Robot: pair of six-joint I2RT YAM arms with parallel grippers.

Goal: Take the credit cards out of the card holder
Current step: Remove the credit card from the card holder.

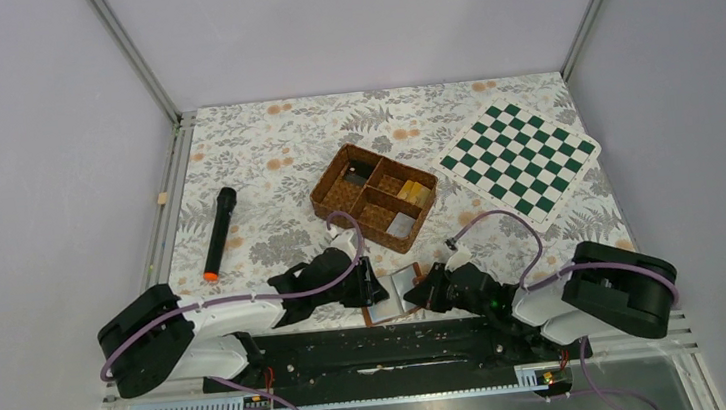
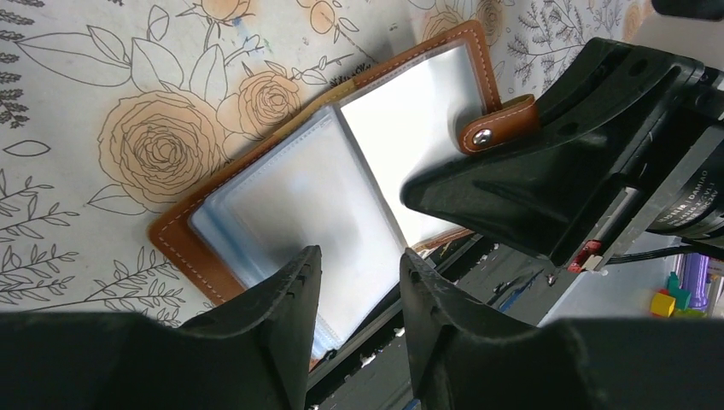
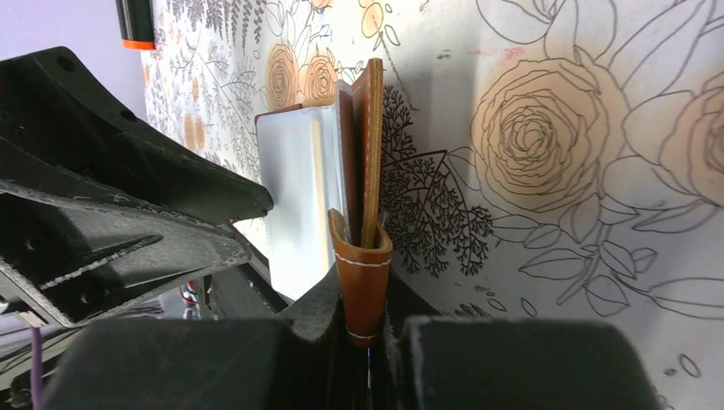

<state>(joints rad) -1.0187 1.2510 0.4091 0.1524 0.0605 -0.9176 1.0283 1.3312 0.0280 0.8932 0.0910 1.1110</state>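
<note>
- Currently the right end effector [image 3: 363, 303] is clenched on the closing tab [image 2: 499, 125] of the card holder [image 2: 282, 201], which lies open on the floral surface [image 2: 94, 77] at its near edge, between both arms.
- Left end effector [image 2: 359, 286] is released, its jaws apart just over the holder's near page.
- Holder's long axis runs diagonally away from that end effector. Its pale pockets face up, with no credit cards visible inside.
- Left arm looks free for the pull.

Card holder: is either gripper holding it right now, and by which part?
The right gripper pinches the card holder by its closing tab, at the cover's edge. The left gripper stands open above the clear sleeves, gripping nothing.
</note>
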